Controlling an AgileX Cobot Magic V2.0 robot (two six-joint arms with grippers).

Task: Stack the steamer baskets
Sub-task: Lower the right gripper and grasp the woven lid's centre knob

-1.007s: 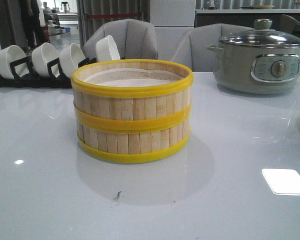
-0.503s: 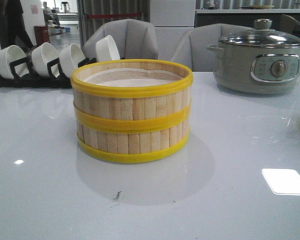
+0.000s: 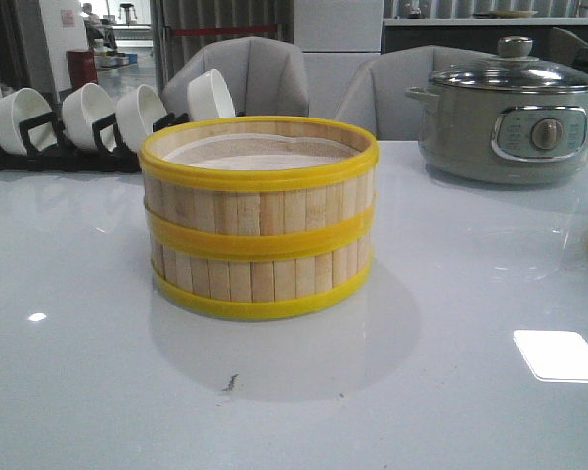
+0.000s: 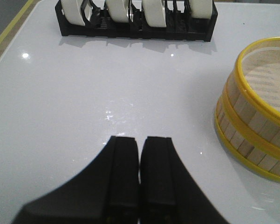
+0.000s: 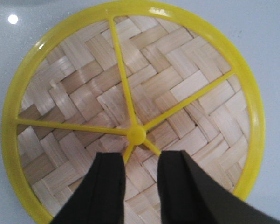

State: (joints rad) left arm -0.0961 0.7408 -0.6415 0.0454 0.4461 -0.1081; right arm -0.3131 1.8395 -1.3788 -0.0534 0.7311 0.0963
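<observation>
left hand (image 4: 140,177): two matte black fingers, flat blocky tips, bases curved outward | right hand (image 5: 140,186): two black fingers, same form, smooth | no markings or cables visible

2 baskets (image 3: 259,217) stand stacked, one on the other, in the middle of the front view, upright on the counter (image 3: 78,372). Each is a round, shallow tier of pale vertical bamboo slats; 3 bright yellow bands ring the stack at top, middle and base. A pale liner shows inside the upper tier. In the left wrist view the stack sits at the right edge of the frame. The right wrist view is filled by a round woven-bamboo disc (image 5: 177,74) with a yellow rim and yellow spokes meeting at a hub, lying flat.
</observation>
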